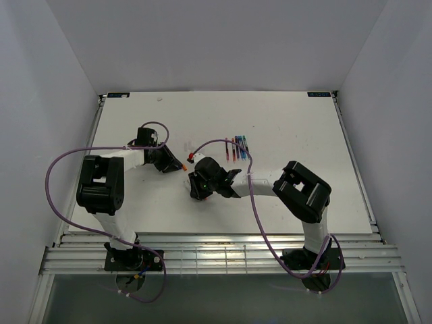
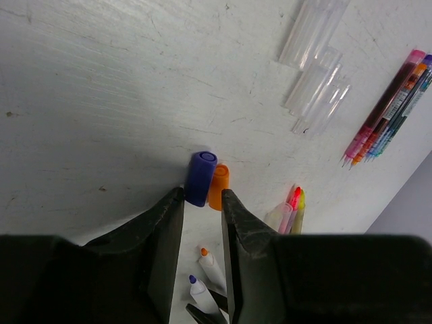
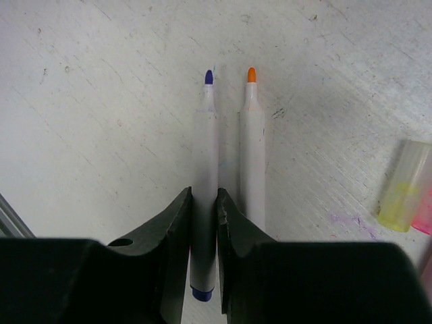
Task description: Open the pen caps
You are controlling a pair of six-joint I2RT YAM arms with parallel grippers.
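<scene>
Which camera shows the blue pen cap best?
The left wrist view: the blue cap lies large beside the orange cap, at the tips of the left claw. From the top view it is too tiny to make out. The right wrist view shows the blue pen without its cap, gripped by the right claw.

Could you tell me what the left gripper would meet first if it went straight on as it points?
The blue cap, right at the tips of the left gripper, beside the orange cap; whether they already touch is unclear.
</scene>
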